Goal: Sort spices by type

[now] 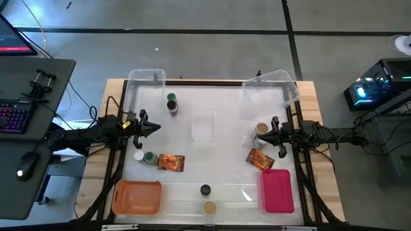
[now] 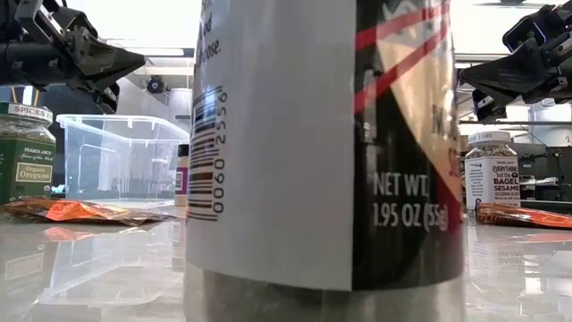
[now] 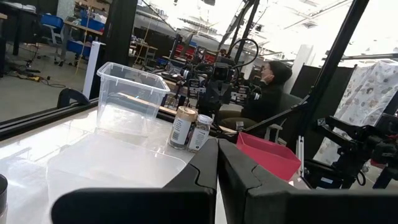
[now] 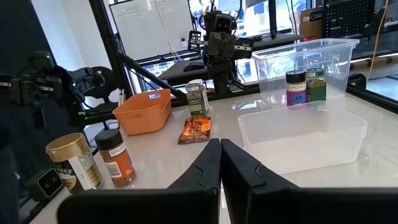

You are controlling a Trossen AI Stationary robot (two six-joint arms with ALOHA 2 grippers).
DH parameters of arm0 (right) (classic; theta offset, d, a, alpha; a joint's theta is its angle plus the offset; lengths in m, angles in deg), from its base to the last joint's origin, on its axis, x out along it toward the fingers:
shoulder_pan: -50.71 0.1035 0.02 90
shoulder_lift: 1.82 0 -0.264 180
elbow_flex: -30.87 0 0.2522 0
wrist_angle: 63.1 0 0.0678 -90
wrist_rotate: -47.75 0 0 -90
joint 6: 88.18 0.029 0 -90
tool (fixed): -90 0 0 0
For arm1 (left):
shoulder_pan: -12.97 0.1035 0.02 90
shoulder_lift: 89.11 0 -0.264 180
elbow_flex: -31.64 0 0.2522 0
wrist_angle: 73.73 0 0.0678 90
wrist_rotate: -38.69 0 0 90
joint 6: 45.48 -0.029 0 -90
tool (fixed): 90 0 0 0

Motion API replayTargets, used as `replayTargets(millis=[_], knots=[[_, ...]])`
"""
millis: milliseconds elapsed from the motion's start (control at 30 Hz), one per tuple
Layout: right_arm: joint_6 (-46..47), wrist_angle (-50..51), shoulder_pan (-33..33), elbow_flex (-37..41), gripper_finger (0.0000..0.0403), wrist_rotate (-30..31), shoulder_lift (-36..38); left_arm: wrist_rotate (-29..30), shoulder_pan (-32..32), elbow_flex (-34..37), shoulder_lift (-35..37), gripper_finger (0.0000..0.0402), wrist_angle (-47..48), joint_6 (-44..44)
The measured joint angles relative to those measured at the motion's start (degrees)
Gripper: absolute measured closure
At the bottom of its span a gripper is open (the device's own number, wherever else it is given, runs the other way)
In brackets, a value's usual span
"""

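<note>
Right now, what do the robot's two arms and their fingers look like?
Both arms are dark, nearly black, built of angular segments with black cables trailing off the table sides. The left gripper has a small yellow marking just behind it. The right gripper shows none. Each ends in two blocky dark fingers with flat inner faces.

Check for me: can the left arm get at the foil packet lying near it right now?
Probably yes. The foil packet lies flat in the open beside a green-lidded jar, nothing on top; the left gripper, shut, must open first.
</note>
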Motion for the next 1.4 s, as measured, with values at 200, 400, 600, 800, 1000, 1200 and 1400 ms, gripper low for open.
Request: replayTargets(millis=[200, 400, 600, 800, 1000, 1200, 1400], knots=[[0.02, -0.02, 0.00, 0.00, 0.0402, -0.02, -0.02, 0.01, 0.01, 0.00, 0.00, 0.0401, -0.01, 0.01], [-3.58, -0.53, -0.22, 0.00, 0.0402, 2.63, -0.04, 0.01, 0.02, 0.00, 0.00, 0.0402, -0.01, 0.00], [-23.37, -1.05, -0.53, 0.00, 0.0402, 6.16, -0.02, 0.00, 0.02, 0.00, -0.01, 0.0401, 0.00, 0.00], [-16.12, -7.01, -0.53, 0.00, 0.0402, 4.32, -0.04, 0.01, 0.01, 0.01, -0.01, 0.0402, -0.02, 0.00], [27.06, -28.02, -0.53, -0.02, 0.0402, 10.18, -0.14, 0.00, 0.02, 0.01, -0.02, 0.0402, -0.01, 0.02], [29.67, -39.73, -0.53, -4.33, 0.0402, 14.01, -3.40, 0.00, 0.02, 0.00, -0.01, 0.0402, -0.10, 0.00], [24.28, 7.91, -0.51, -28.89, 0.0361, 7.28, -17.00, 0.01, 0.02, 0.01, -0.01, 0.0401, -0.10, 0.00]])
